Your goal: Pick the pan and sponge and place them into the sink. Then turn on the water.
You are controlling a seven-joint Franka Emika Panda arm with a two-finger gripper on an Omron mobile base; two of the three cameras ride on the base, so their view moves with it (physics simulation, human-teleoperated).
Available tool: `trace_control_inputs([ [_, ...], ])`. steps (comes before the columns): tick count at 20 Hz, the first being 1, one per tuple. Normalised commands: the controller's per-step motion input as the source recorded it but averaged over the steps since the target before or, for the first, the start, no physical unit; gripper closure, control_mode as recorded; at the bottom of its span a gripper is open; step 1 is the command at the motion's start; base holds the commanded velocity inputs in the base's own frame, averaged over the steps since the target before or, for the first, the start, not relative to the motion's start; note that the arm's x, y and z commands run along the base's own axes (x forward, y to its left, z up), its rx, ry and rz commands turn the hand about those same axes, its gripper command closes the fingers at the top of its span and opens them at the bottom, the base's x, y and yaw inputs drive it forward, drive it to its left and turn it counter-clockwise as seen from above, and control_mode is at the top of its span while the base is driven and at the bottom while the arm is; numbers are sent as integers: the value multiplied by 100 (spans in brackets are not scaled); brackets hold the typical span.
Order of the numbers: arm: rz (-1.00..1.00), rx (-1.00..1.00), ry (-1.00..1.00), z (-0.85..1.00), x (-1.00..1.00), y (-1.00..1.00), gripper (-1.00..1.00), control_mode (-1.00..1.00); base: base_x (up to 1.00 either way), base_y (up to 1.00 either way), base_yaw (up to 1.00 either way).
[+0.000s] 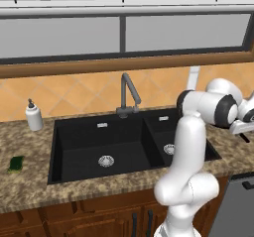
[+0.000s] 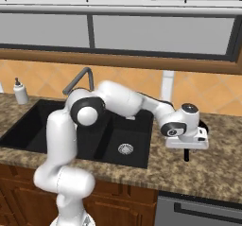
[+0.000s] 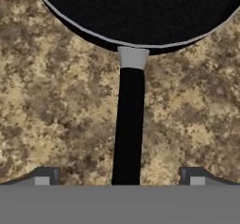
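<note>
Spread wide over the pan handle, right of the sink: gripper, holding nothing. Left of the sink: sponge.

One sink sits in the table, with two basins and two round silver drains, one in each. One grey faucet stands behind it. One white soap bottle and one green sponge are on the table. One black pan has one straight handle. Two window panes run above.
</note>
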Motion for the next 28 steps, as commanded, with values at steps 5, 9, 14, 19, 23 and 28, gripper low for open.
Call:
trace_control_inputs([
  [5,1,0,2,-26,33,-12,-100,-100,0,0,0],
  [9,0,0,6,-47,24,0,-100,-100,0,0,0],
  [14,0,0,3,-47,1,0,-100,-100,0,0,0],
  [19,0,0,1,-28,-19,0,100,-100,0,0,0],
  [23,0,0,0,-24,-19,11,100,-100,0,0,0],
  [28,0,0,0,-20,-27,7,100,-100,0,0,0],
])
